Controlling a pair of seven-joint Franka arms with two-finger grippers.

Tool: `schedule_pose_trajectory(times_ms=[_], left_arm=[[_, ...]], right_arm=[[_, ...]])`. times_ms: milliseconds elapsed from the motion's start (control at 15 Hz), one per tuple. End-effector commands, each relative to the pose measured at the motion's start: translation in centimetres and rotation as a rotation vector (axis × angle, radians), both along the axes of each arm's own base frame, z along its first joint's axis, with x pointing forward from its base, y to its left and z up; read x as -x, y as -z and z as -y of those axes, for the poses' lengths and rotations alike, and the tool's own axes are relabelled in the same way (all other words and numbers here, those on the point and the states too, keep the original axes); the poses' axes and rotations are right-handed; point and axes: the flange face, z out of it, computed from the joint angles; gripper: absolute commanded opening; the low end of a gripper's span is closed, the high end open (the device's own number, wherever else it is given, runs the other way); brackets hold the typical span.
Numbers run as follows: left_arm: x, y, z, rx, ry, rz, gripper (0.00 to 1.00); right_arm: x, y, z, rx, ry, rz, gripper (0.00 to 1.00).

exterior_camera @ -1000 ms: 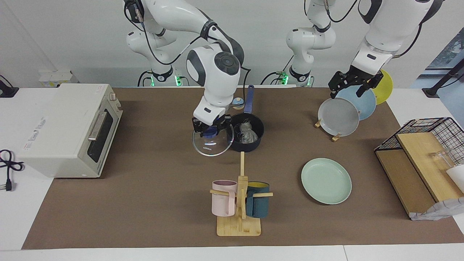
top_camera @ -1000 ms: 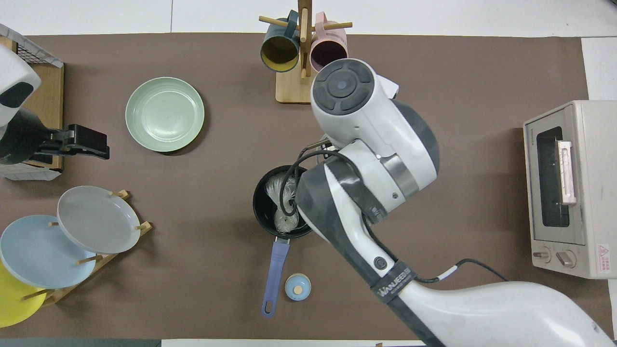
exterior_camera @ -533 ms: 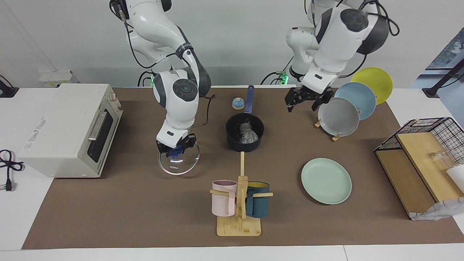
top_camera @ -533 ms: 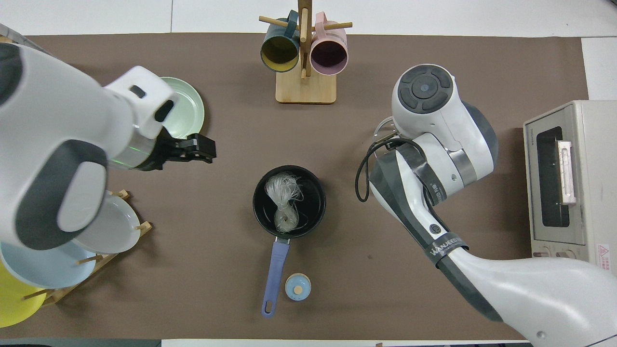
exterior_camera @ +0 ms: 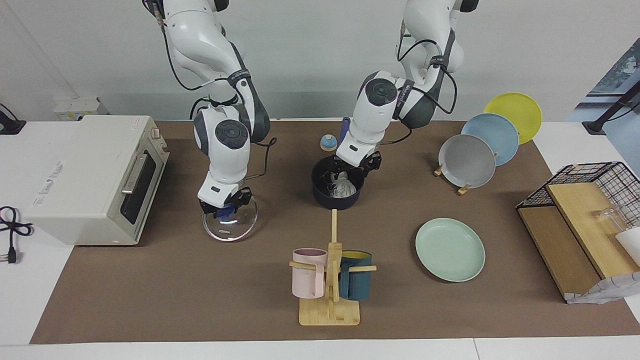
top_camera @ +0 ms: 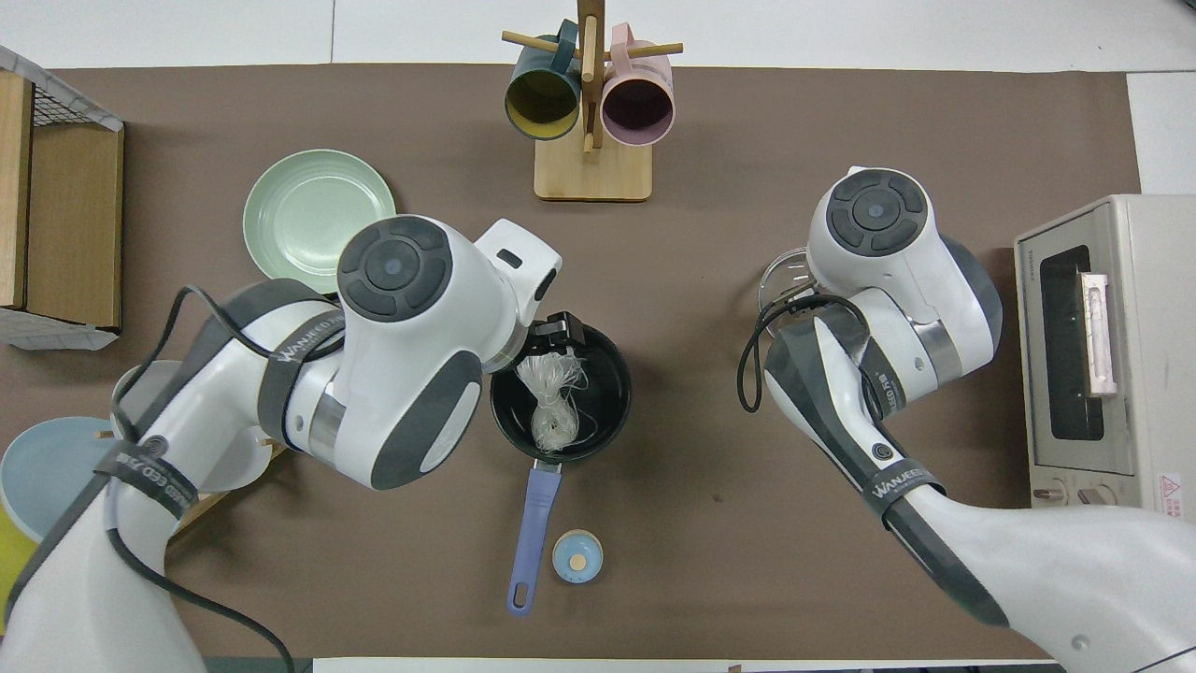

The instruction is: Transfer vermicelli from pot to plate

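since the earlier frames the left gripper [exterior_camera: 354, 166] has swung from over the plate rack [exterior_camera: 452, 180] to hang over the pot [exterior_camera: 336, 192], its fingers spread wide and empty at the pot's rim. the right gripper [exterior_camera: 223, 209] has carried the glass lid [exterior_camera: 230, 222] away from the pot toward the oven [exterior_camera: 95, 177] and holds it low over the mat, clamped on the lid's blue knob. the vermicelli [top_camera: 551, 397] lies where it was, in the pot, in the middle of the mat. the plate [exterior_camera: 450, 249] has not moved either: it sits empty on the mat, farther from the robots than the pot and toward the left arm's end.

the surface is a brown mat [exterior_camera: 175, 290] on a white table. a mug stand [exterior_camera: 330, 285] with a pink and a teal mug stands farther out than the pot. a small blue cap [exterior_camera: 328, 143] lies by the pot's handle. a wire basket [exterior_camera: 590, 200] with wooden boards sits at the left arm's end. the wall is plain and pale.
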Motion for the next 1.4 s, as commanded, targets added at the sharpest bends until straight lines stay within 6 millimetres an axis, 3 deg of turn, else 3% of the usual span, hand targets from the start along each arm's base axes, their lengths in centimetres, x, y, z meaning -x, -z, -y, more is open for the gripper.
schedule_pose_trajectory(times_ms=[0, 267, 333, 533, 667, 867, 1000, 1067, 1267, 1333], left_arm=[[0.8, 1.1, 0.2, 0.009, -0.014, 0.001, 1.0], [1.6, 2.7, 1.2, -0.003, -0.017, -0.017, 1.0], [2.0, 3.2, 1.8, -0.002, -0.023, -0.015, 1.0], [2.9, 4.1, 2.3, -0.003, -0.018, -0.013, 1.0], [3.4, 4.8, 2.8, -0.015, -0.014, -0.029, 1.0], [4.1, 5.9, 3.6, -0.027, -0.002, -0.044, 1.0], [4.0, 6.0, 3.6, -0.029, -0.003, -0.043, 1.0], [4.0, 6.0, 3.5, -0.029, -0.006, -0.043, 0.95], [4.0, 6.0, 3.5, -0.028, -0.003, -0.041, 0.21], [3.9, 6.1, 3.4, -0.028, 0.0, -0.042, 0.0]], right_arm=[[0.9, 0.1, 2.1, 0.013, -0.013, 0.013, 0.38], [1.3, 0.8, 2.8, 0.0, -0.009, 0.027, 0.4], [1.3, 0.8, 3.0, -0.004, 0.003, 0.026, 0.51], [1.2, 0.8, 3.4, -0.012, 0.027, 0.028, 1.0], [0.9, 0.1, 3.3, -0.031, 0.045, 0.03, 1.0], [0.8, -3.9, 3.1, -0.105, 0.109, 0.05, 1.0], [0.6, -7.1, 4.2, -0.127, 0.164, 0.029, 1.0], [0.5, -8.9, 5.1, -0.144, 0.205, 0.011, 1.0], [0.9, -13.5, 6.5, -0.161, 0.229, -0.025, 1.0], [1.1, -15.1, 7.0, -0.162, 0.239, -0.023, 1.0]])
